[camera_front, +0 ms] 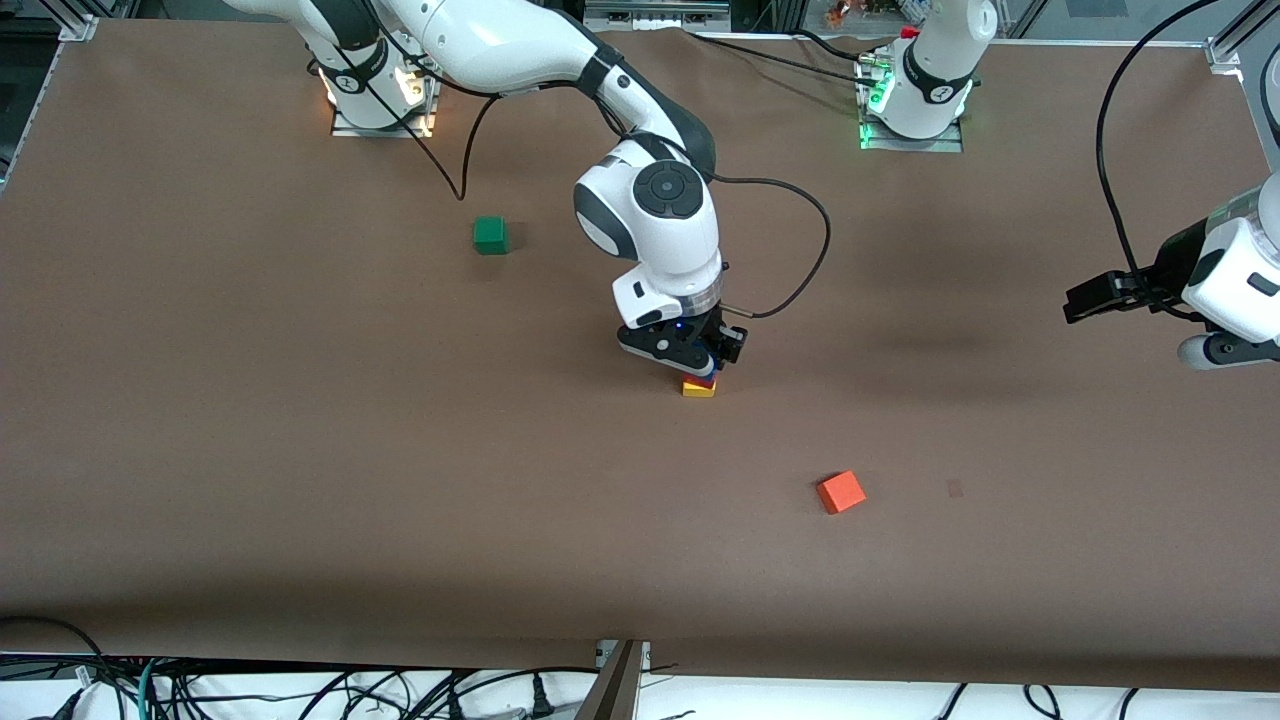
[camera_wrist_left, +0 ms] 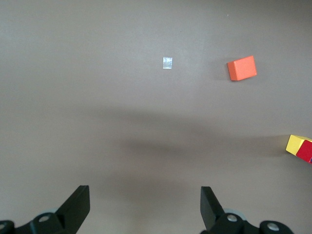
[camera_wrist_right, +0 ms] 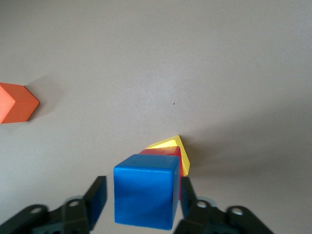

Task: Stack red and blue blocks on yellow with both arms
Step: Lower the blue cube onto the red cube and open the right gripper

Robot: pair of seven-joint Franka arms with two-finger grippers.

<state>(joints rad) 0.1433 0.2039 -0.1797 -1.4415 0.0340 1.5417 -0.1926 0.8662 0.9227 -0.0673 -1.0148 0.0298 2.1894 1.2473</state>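
Right claw (camera_wrist_right: 141,200) straddles blue block (camera_wrist_right: 145,190), front-hidden.

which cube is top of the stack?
The blue cube, between the right gripper fingers, over the red cube and yellow cube.

So the red block (camera_wrist_right: 165,152) sits on the yellow cube (camera_front: 698,389), blue block (camera_wrist_right: 145,196) on top, mid-table. Orange cube (camera_front: 841,492) is nearer the front camera, green cube (camera_front: 490,235) farther off.
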